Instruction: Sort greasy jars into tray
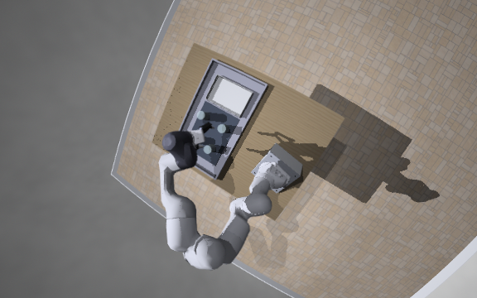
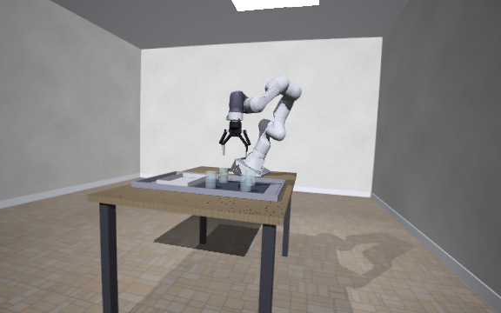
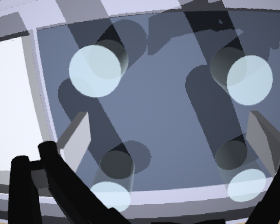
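Four glass jars stand mouth down on the dark drying mat (image 3: pixel 164 96). In the wrist view they sit at the upper left (image 3: pixel 95 71), upper right (image 3: pixel 249 79), lower left (image 3: pixel 111 192) and lower right (image 3: pixel 249 184). In the side view the two jars (image 2: pixel 210 179) (image 2: pixel 223 175) (image 2: pixel 245 183) at the right overlap, one behind the other. My gripper (image 2: pixel 234 148) is open and empty, and hangs well above the jars, over the middle of the mat (image 1: pixel 218 132). From above, my gripper (image 1: pixel 204 129) hides one jar; three show (image 1: pixel 200 114) (image 1: pixel 221 128) (image 1: pixel 207 149). The pale tray (image 1: pixel 231 96) beside the mat holds no jar.
Mat and tray lie on a raised steel table top (image 2: pixel 209 186) on a wooden table (image 2: pixel 190 202). The tray shows at the left edge of the wrist view (image 3: pixel 7 96). My arm's base (image 1: pixel 277 167) is bolted to the table beside the mat.
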Action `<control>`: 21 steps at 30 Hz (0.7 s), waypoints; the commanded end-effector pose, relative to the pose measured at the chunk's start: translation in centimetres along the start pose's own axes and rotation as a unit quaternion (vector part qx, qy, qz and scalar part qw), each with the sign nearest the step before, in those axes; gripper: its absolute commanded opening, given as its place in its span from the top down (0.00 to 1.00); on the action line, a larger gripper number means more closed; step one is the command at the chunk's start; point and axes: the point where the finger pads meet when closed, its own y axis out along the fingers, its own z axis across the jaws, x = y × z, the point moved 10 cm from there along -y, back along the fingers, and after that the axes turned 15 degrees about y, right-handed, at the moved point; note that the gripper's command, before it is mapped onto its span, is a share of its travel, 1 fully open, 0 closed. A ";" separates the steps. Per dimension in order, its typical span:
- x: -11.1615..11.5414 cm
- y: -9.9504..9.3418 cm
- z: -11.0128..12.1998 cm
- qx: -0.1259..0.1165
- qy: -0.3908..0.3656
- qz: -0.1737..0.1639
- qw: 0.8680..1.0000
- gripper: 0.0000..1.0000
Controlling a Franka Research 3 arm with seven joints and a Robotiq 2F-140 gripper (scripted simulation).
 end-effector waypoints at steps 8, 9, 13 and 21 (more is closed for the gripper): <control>-0.9 0.0 -8.7 0.000 -0.036 0.000 0.999 0.00; -0.9 0.0 -8.7 0.000 -0.036 0.000 0.999 0.00; -0.9 1.3 -8.7 0.000 -0.036 0.000 0.999 0.00; -0.9 6.2 -8.7 0.000 -0.036 0.000 0.999 0.00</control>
